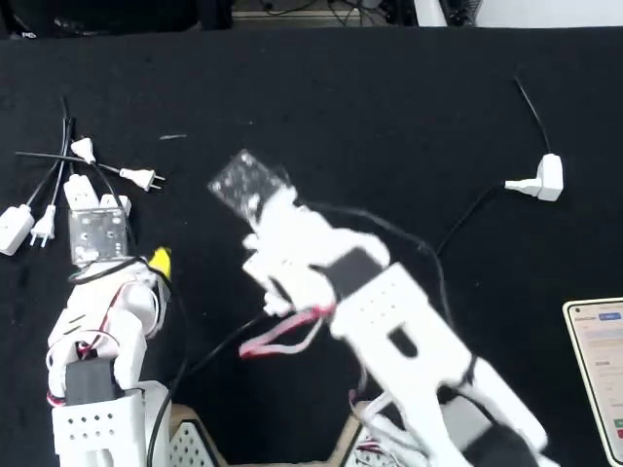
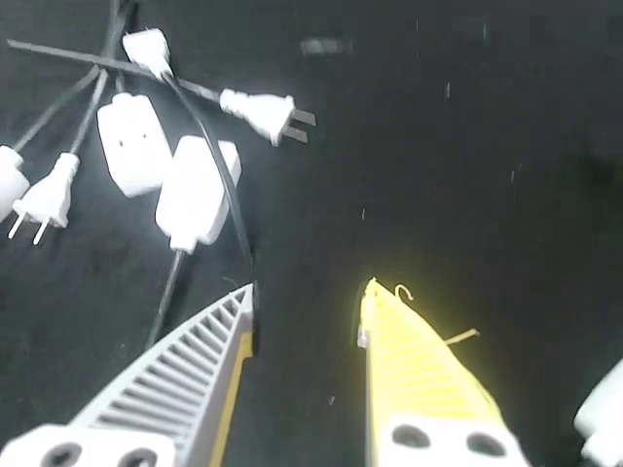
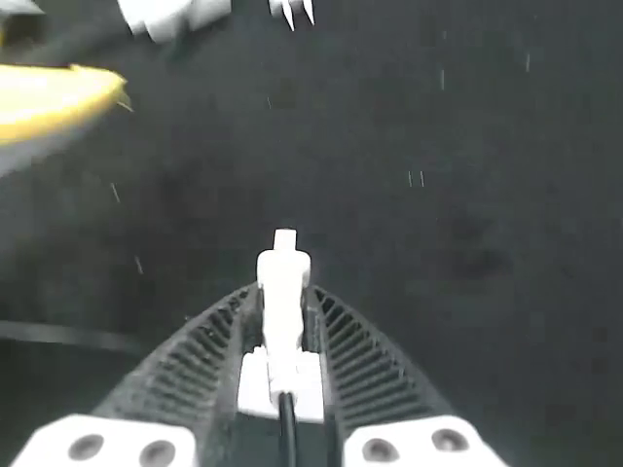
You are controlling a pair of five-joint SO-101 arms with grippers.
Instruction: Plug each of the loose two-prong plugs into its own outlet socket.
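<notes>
At the table's left lie several white cord ends: a loose two-prong plug (image 1: 142, 178) (image 2: 263, 112), a second plug (image 1: 42, 226) (image 2: 47, 201), and two outlet sockets (image 1: 84, 192) (image 2: 127, 141) side by side. My left gripper (image 1: 134, 241) (image 2: 307, 297) is open just short of the sockets, with nothing between its grey and yellow fingers. Mid-table, my right gripper (image 1: 243, 180) (image 3: 284, 287) is shut on a white plug (image 3: 283, 261), whose black cord runs back between the fingers. It is held above bare black cloth, to the right of the cluster.
Another white plug piece (image 1: 545, 178) with a black cord lies at the far right. A phone-like screen (image 1: 596, 370) sits at the right edge. The left arm's yellow finger (image 3: 49, 97) shows in the right wrist view. Black cloth covers the table.
</notes>
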